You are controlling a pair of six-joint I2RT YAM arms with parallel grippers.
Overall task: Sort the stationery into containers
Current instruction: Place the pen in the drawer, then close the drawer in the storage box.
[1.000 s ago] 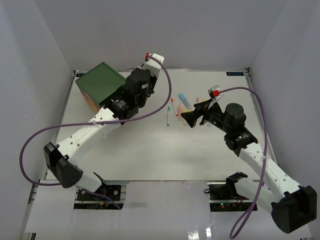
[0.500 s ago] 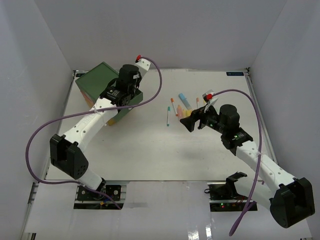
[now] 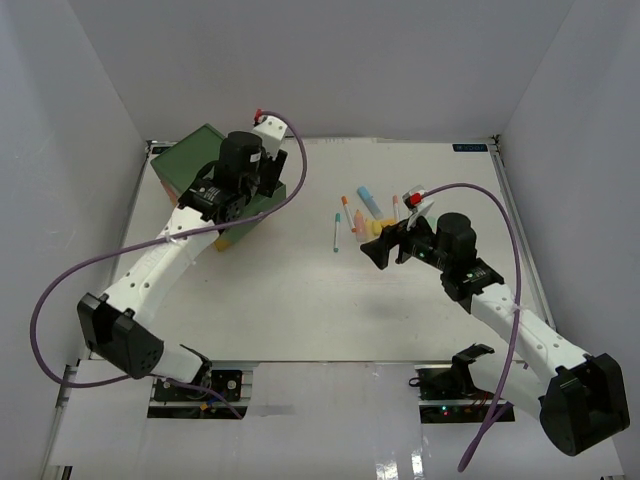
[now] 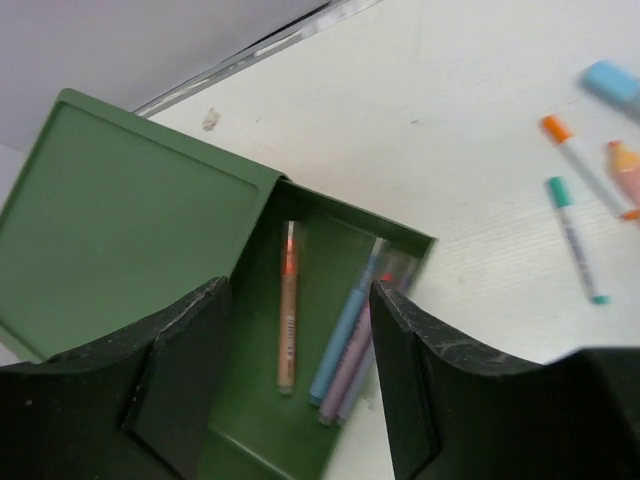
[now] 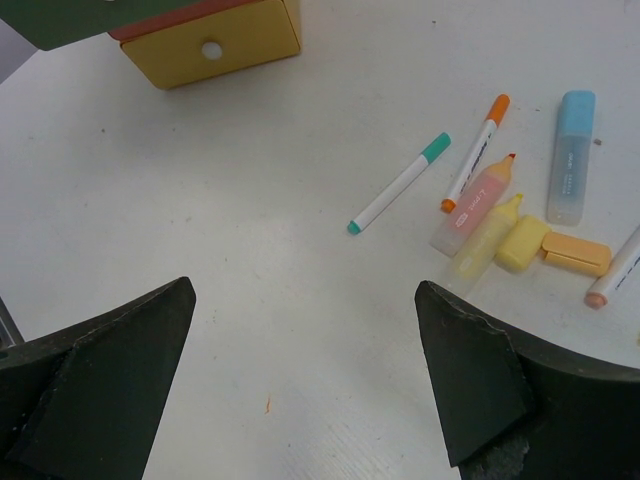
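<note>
The chest [image 3: 195, 165] stands at the back left, and its green top drawer [image 4: 250, 430] is pulled out. Inside lie an orange pen [image 4: 288, 305], a blue pen [image 4: 345, 335] and a purple pen [image 4: 362, 350]. My left gripper [image 4: 300, 395] hovers open right over that drawer, with nothing between its fingers. Loose stationery lies mid-table: a green-capped pen [image 5: 400, 183], an orange-capped pen [image 5: 475, 152], a pink highlighter [image 5: 473, 207], a yellow highlighter [image 5: 483, 238] and a blue highlighter [image 5: 570, 158]. My right gripper [image 5: 305, 400] is wide open and empty above bare table, just short of them.
The yellow bottom drawer [image 5: 215, 45] with its white knob is closed. A yellow-orange cap [image 5: 575, 253] and a pink-tipped pen [image 5: 615, 270] lie at the cluster's right edge. White walls enclose the table on three sides.
My left arm has swung left and down over the green drawer, and its jaws have gone from shut to open. The right gripper has sunk a little.
</note>
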